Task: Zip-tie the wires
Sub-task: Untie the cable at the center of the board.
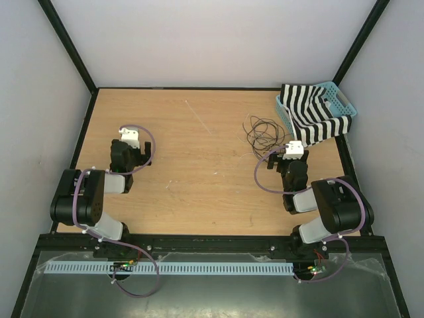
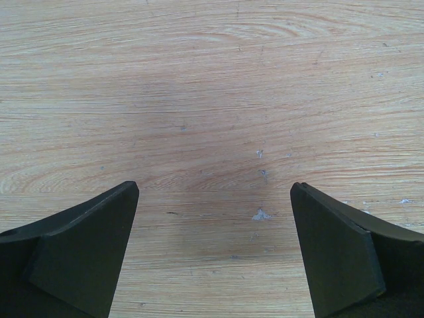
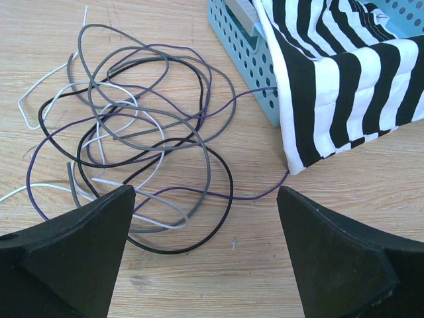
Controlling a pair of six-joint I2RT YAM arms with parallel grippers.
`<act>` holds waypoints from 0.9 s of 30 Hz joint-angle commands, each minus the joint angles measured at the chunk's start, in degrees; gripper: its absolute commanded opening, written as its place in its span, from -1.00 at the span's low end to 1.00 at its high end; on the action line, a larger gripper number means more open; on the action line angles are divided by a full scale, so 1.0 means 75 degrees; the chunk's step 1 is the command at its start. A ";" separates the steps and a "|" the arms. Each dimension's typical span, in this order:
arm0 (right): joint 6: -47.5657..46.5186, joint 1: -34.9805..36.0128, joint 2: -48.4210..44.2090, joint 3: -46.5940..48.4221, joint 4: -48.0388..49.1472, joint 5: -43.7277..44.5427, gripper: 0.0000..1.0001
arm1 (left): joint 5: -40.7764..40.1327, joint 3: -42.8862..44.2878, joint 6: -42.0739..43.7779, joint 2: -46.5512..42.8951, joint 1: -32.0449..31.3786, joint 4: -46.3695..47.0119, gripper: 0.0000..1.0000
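Wires lie just ahead of the wide-open right jaws; left jaws open too.

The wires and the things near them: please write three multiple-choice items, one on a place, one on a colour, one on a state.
1. Where do the wires lie?
A. on the table beside the basket
B. inside the basket
C. on a shelf

2. What pattern has the cloth over the basket?
A. red dots
B. black and white stripes
C. plain green

3. How is the right gripper?
A. shut on the wires
B. shut on the cloth
C. open, holding nothing

Answers: A, the loops rest on the wood; B, the stripes show clearly; C, its fingers stand wide apart.
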 commanded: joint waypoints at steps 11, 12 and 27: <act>0.0048 0.0024 0.0000 0.0081 0.0204 -0.0009 0.99 | 0.0014 0.0106 0.0002 -0.0021 0.0026 0.0129 0.98; 0.0048 0.0024 0.0006 0.0084 0.0203 -0.0005 0.99 | 0.0018 0.0098 -0.0008 -0.0028 0.0027 0.0124 0.98; 0.1188 0.0028 -0.1560 0.3665 -0.7141 -0.0974 0.99 | -0.0080 0.1509 -0.1839 -0.2457 0.0083 -0.3380 0.98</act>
